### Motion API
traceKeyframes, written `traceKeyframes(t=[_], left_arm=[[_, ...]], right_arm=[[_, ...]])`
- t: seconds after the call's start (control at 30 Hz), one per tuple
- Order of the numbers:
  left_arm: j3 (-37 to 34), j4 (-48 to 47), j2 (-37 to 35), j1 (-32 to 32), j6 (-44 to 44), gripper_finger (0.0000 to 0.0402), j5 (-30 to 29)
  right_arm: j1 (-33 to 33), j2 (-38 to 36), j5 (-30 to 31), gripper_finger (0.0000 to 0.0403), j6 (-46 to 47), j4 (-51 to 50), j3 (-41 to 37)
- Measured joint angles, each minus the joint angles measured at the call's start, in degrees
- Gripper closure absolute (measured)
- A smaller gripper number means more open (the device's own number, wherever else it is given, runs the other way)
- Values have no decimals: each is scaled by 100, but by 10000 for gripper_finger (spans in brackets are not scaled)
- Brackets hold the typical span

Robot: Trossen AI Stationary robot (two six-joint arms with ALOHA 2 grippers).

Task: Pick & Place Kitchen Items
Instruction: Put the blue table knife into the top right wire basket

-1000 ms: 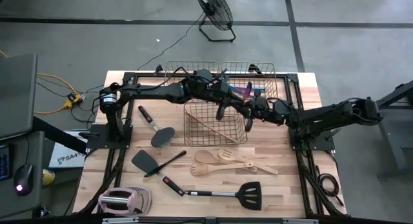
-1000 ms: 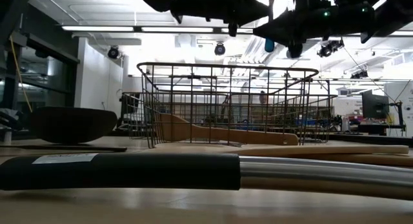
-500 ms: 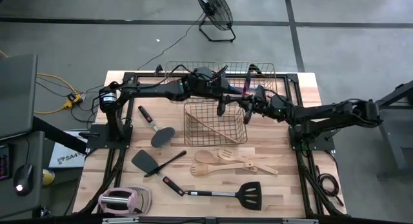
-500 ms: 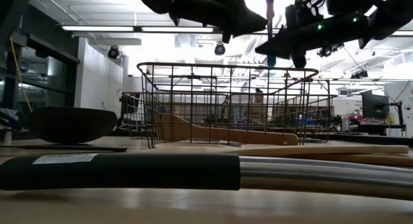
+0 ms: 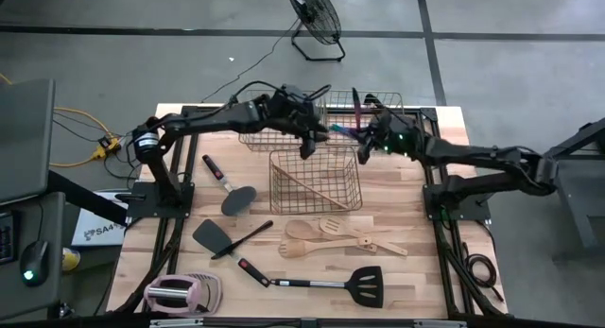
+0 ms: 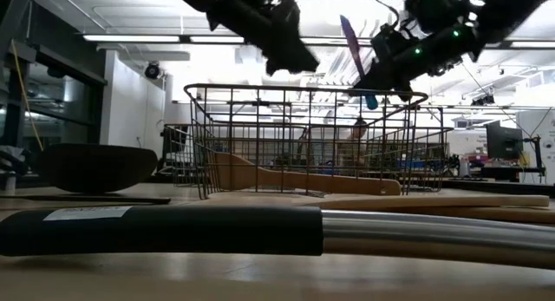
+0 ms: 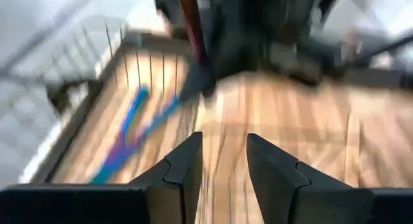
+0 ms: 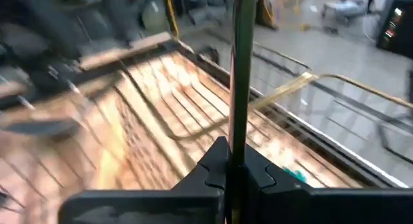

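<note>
The right gripper hangs above the far copper wire basket, over its right half, with its fingers clamped on a thin iridescent purple-teal piece. In the right wrist view that piece stands as a narrow dark strip rising straight up from between the closed fingers. In the low view it tilts upward, above the rim of the near wire basket.

The left gripper hovers just left of the right one, over the gap between the two baskets. Its fingers are parted by a narrow gap and grasp nothing. Another iridescent piece lies on the wood inside the far basket.

A pale wooden spatula rests inside the near basket. In front of that basket, on the table, lie the wooden spoons and spatulas. To the basket's left lie a black spoon and a black spatula. A long black slotted spatula lies near the front edge, and a pink-and-white gadget sits at the front left corner.
</note>
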Motion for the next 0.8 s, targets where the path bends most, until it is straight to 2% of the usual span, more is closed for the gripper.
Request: traceKeyframes(t=[0.2, 0.3, 0.47, 0.67, 0.8], left_arm=[[-9, -385, -36, 115, 207, 281, -16], [-9, -366, -36, 113, 207, 281, 22], [-244, 91, -39, 111, -12, 281, 46], [-707, 646, -89, 70, -386, 281, 210], [-918, 839, -130, -26, -400, 281, 216]], right_arm=[[-583, 30, 72, 400, -763, -2153, 1079], [-889, 126, 90, 400, -1145, -2896, 1384], [-1296, 444, 205, 400, -1589, -3458, 1525], [-1660, 979, 337, 400, -1661, -3906, 1673], [-1796, 1357, 176, 400, -1755, -4171, 1887]])
